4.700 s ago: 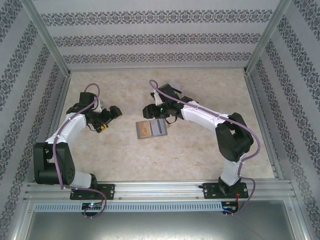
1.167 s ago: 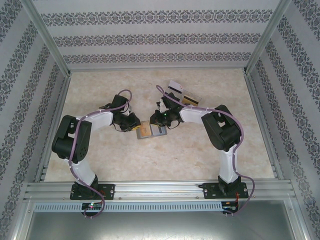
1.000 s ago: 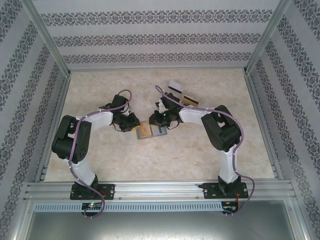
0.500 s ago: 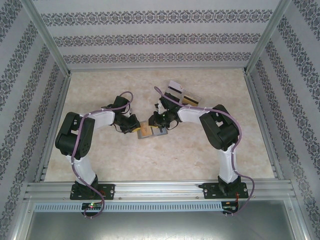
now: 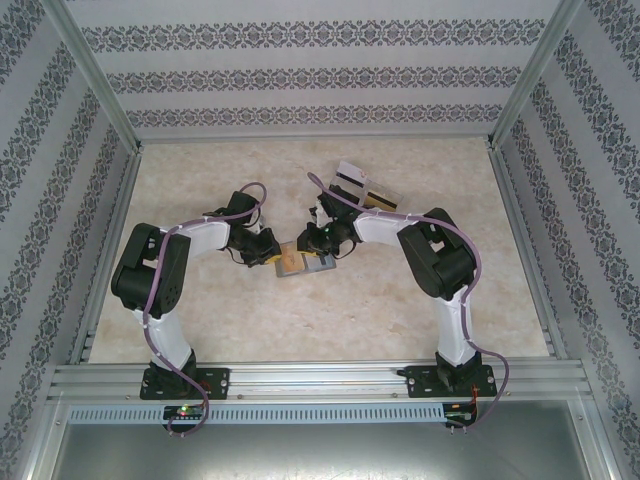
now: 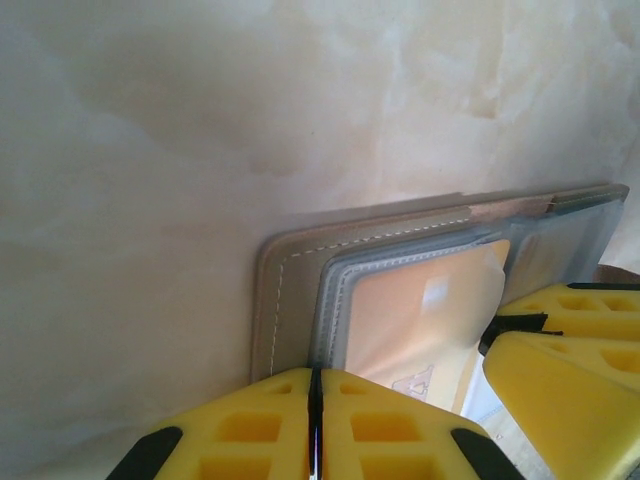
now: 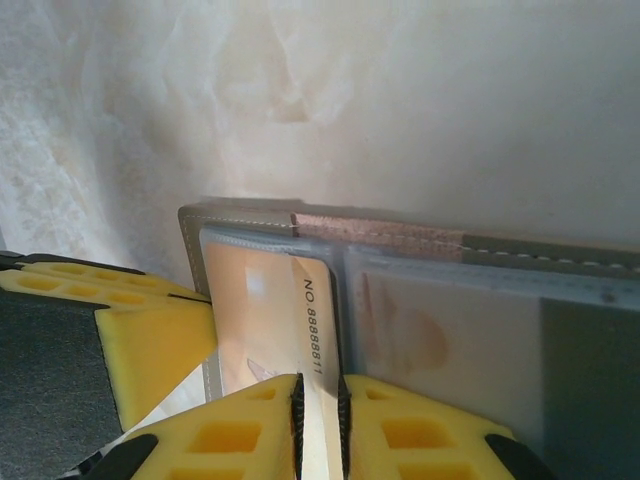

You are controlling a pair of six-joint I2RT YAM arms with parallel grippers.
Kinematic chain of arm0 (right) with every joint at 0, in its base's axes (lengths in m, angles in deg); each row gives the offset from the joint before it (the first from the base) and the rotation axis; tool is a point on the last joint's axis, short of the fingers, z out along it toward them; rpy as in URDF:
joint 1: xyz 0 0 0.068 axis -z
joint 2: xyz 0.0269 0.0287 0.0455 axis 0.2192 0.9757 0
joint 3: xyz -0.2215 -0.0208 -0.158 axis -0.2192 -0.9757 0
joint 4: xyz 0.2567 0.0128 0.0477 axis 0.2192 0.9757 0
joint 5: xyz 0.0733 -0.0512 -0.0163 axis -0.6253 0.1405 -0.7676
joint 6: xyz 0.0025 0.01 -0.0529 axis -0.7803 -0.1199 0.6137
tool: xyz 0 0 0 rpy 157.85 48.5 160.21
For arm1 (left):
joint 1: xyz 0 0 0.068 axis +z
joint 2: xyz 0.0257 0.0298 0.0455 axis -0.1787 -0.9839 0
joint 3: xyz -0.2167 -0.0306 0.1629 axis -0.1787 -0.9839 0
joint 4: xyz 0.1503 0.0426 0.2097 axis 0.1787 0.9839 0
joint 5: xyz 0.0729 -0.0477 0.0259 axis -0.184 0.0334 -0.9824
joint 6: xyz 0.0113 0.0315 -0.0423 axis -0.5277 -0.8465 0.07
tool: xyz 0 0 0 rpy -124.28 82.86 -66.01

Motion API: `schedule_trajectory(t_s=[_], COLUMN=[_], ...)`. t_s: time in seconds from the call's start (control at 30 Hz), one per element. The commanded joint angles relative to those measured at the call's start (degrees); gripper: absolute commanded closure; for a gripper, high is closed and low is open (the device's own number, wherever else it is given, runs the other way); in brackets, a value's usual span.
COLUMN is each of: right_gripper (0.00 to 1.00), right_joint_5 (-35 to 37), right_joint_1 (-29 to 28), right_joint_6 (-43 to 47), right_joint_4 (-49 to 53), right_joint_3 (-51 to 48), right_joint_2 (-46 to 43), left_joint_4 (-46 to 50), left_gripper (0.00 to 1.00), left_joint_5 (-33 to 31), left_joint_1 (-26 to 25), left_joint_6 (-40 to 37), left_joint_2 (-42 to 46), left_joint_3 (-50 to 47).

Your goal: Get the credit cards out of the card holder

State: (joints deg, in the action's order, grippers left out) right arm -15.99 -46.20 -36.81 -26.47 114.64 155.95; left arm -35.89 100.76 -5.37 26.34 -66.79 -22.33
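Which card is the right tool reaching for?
The gold card in the wallet, with a number printed along its edge; the right tool's fingers are still parted over that edge. The white striped card and its neighbour lie loose on the table.

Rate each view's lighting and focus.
Top external: even light, sharp, but the card holder is tiny. Left wrist: the near yellow fingers look soft, and the clear sleeve dulls the gold card. Right wrist: the card's printed number is legible, the table washed out.

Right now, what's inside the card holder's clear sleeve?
A gold card sits in the card holder's clear sleeve; the right gripper is still part open over a numbered card at its mouth. Anything behind the gold card is covered.
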Motion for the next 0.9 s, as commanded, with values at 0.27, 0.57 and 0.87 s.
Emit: schedule_trajectory(t_s=[0.27,0.57,0.87], right_gripper=[0.8,0.83,0.96], right_joint_5=[4.59,-2.26,-2.95], right_joint_1=[-0.25,-0.84,-0.82], right_joint_6=[1.7,1.25,2.52], right_joint_4=[2.38,-0.47,-1.31], right_joint_3=[-0.32,1.0,1.11], right_joint_2=[-0.19,2.03,0.79], left_joint_4=[1.52,0.37,0.28], left_gripper=[0.9,0.91,0.9], left_joint_5=[-1.15,0.82,0.59], left_joint_1=[-0.28,-0.25,-0.25], left_joint_6=[-1.3,-1.13,-1.03], left_joint_2=[-1.93,-3.22,-2.99], left_joint_3=[0.12,-0.4,-0.28])
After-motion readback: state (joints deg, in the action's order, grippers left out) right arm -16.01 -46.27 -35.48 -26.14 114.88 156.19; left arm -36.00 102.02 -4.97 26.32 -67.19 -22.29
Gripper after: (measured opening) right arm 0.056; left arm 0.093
